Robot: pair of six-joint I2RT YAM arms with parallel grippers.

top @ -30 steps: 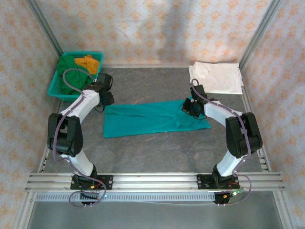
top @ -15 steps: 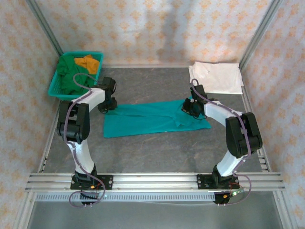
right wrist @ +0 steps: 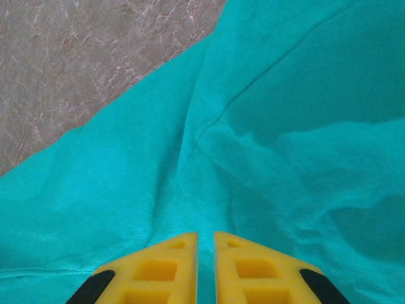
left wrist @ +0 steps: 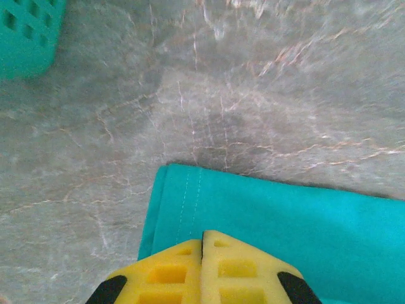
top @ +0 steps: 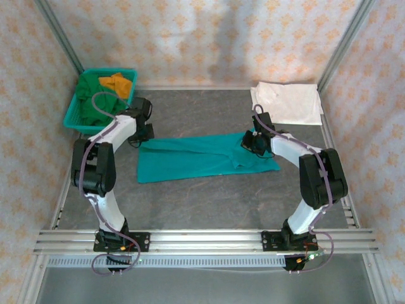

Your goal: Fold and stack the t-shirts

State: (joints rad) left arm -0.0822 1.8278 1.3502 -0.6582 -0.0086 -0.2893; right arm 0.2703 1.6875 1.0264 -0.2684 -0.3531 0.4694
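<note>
The teal t-shirt [top: 196, 158] lies folded into a long strip across the middle of the table. My left gripper [top: 142, 133] hovers over its far left corner. In the left wrist view that gripper [left wrist: 202, 234] has its yellow fingers pressed together above the stitched hem of the teal t-shirt [left wrist: 304, 215], with no cloth showing between them. My right gripper [top: 250, 143] sits on the strip's right part. In the right wrist view the right gripper [right wrist: 205, 235] is nearly closed, with creases of the teal t-shirt [right wrist: 285, 126] running into the slit. The white t-shirt [top: 288, 102] lies folded at the back right.
A teal plastic basket [top: 72, 115] stands at the back left and holds the dark green t-shirt [top: 92, 96] and the orange t-shirt [top: 116, 82]. Its corner [left wrist: 25, 38] shows in the left wrist view. Grey marbled tabletop [top: 209, 202] lies in front of the strip.
The left arm's elbow has swung in towards the table while its gripper stayed at the shirt's far left corner. The right arm and the shirts have not moved.
</note>
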